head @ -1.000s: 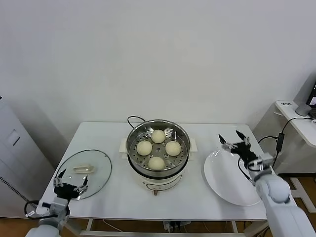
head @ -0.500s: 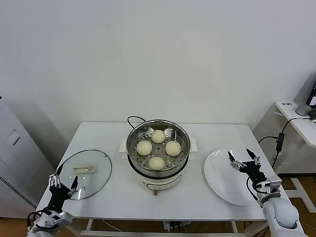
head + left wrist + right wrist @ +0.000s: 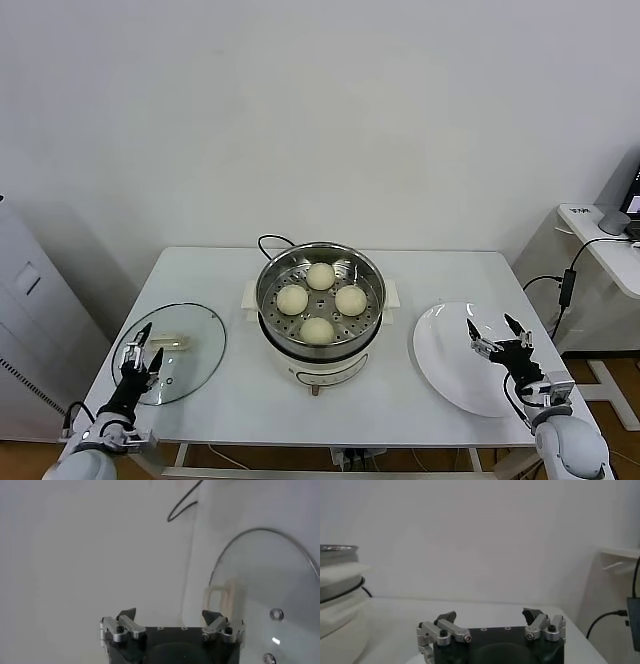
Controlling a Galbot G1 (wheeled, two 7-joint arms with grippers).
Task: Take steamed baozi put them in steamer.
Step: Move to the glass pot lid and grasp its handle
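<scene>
While 4 baozi fill steamer, lid, plate flank.

Right gripper spread wide above a white tabletop.

Its two silver-and-black fingers stand apart with nothing between them. Off to one side sits the round shiny stainless-steel steamer on its white electric base, a black cord curving past it. A plain white wall fills the background.
</scene>
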